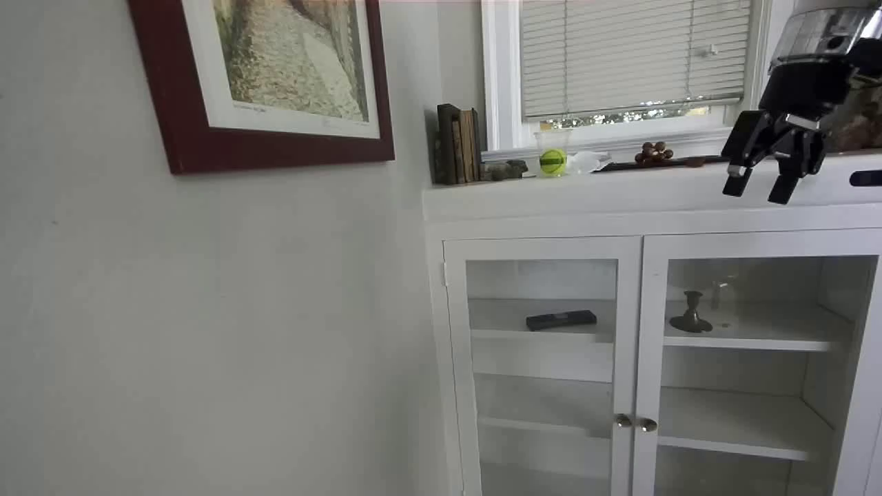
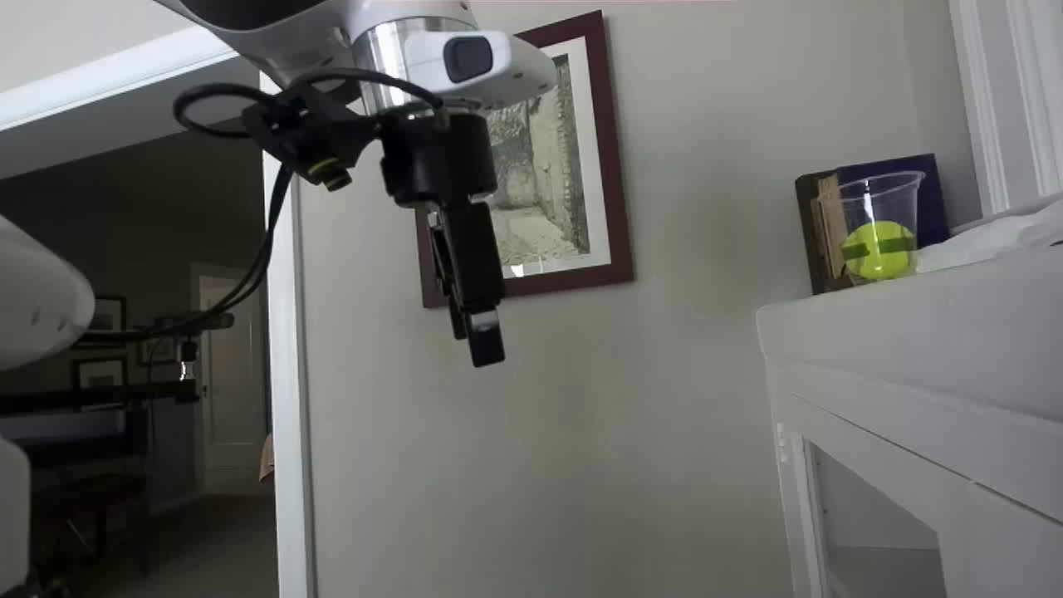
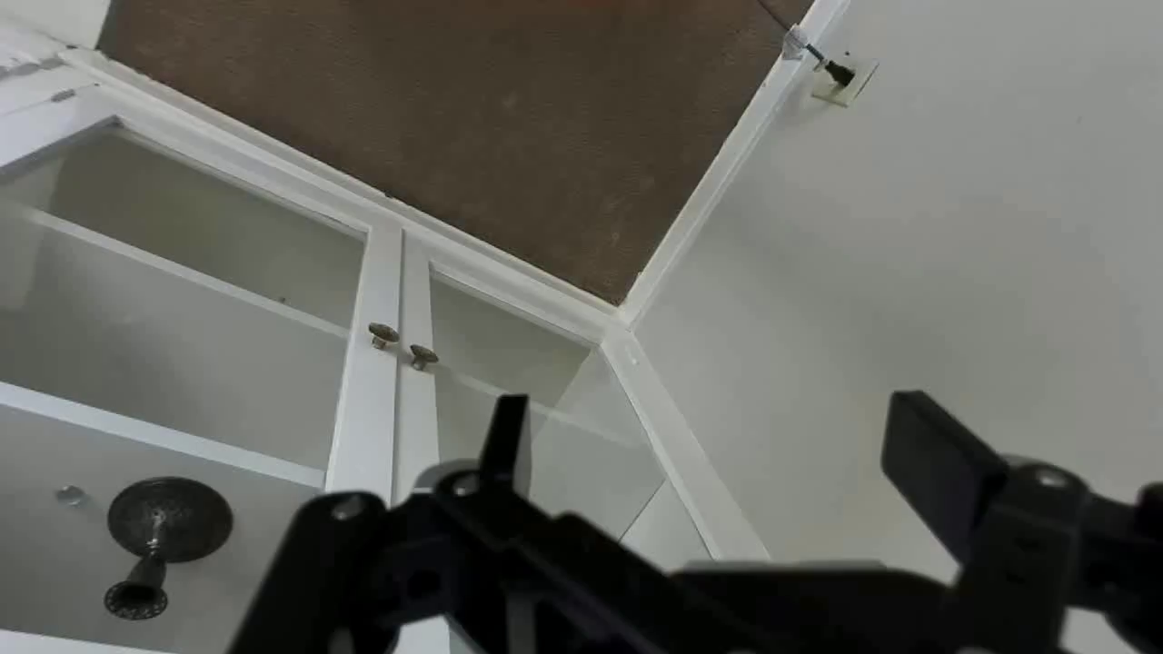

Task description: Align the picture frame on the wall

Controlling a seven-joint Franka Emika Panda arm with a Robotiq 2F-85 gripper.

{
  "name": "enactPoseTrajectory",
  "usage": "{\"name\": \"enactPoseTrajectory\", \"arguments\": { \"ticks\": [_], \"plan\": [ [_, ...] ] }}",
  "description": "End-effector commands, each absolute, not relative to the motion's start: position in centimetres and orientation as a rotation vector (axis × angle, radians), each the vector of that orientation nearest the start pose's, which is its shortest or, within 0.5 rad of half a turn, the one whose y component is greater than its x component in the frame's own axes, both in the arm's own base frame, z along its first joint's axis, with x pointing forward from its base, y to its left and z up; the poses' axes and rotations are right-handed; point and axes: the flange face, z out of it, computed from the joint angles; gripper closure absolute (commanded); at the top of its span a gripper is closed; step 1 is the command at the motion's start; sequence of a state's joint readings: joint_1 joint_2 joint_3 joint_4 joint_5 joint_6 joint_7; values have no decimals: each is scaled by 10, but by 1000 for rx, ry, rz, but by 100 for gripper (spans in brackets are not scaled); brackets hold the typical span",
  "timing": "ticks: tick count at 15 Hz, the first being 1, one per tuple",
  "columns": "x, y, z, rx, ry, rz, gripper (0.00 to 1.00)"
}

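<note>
The picture frame, dark red-brown with a white mat, hangs on the off-white wall (image 1: 227,331) in both exterior views (image 1: 282,150) (image 2: 613,183). Its top is cut off in an exterior view, and the arm hides its upper left part in an exterior view. Its lower edge slopes up to the right in both; whether it truly tilts I cannot tell. My black gripper (image 1: 759,187) points down, fingers apart and empty, in front of the cabinet and away from the frame. It also shows in an exterior view (image 2: 473,336) and the wrist view (image 3: 709,436); the frame is out of the wrist view.
A white glass-doored cabinet (image 1: 641,331) meets the wall at the corner. On its top stand books (image 1: 458,145), a clear cup with a yellow-green ball (image 1: 552,162) and brown round beads (image 1: 653,153). A window with blinds (image 1: 634,58) is behind. A plugged cord (image 3: 840,74) sits low on the wall.
</note>
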State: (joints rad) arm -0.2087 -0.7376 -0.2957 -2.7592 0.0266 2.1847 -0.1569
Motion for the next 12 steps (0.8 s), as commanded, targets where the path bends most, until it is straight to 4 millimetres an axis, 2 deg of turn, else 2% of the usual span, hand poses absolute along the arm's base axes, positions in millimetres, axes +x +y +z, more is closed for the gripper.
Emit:
{"name": "enactPoseTrajectory", "arguments": {
  "ticks": [1,10,12],
  "plan": [
    [298,-157,430,-2924,444,-292,0],
    [298,-157,430,-2924,444,-292,0],
    [315,-149,437,-2943,308,-333,0]
  ]
}}
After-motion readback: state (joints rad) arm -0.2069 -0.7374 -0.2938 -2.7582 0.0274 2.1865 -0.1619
